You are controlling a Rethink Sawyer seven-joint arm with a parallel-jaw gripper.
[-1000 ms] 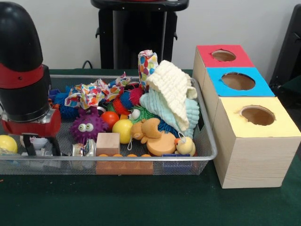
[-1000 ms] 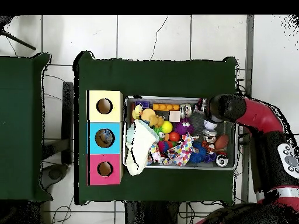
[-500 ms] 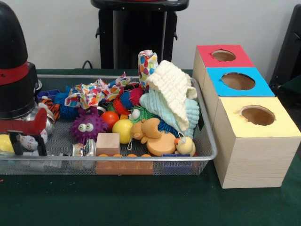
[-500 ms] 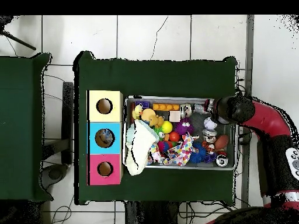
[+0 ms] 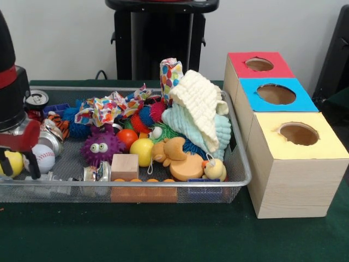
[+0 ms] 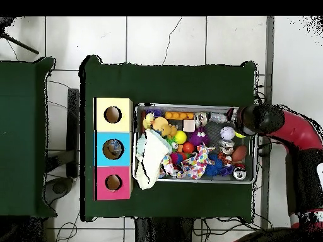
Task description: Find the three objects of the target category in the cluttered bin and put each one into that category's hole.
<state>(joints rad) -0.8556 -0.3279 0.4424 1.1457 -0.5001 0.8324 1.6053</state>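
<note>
- Front rail of wire bin (image 5: 163, 183): wooden block (image 5: 125, 165), orange brick row, duck
- Gripper (image 5: 16, 164) low at bin's end; jaws open on the front-rail side of yellow ball (image 5: 12, 162), not around it
- Baseball (image 5: 42, 157) just beside: hard, round, likely rolls; take across widest part
- Middle: spiky purple toy (image 5: 100, 146), soft, yielding
- Far: cloth heap (image 5: 202, 106), limp
- Three holed boxes (image 5: 275, 95) beside bin on tabletop (image 5: 163, 234)

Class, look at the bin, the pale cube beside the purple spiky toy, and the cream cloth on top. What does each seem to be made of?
Bin: metal wire mesh, you see through its silvery walls.
Cube: apparently bare wood, matt pale tan.
Cloth: soft fabric, waffle-textured and draped in folds.
</note>
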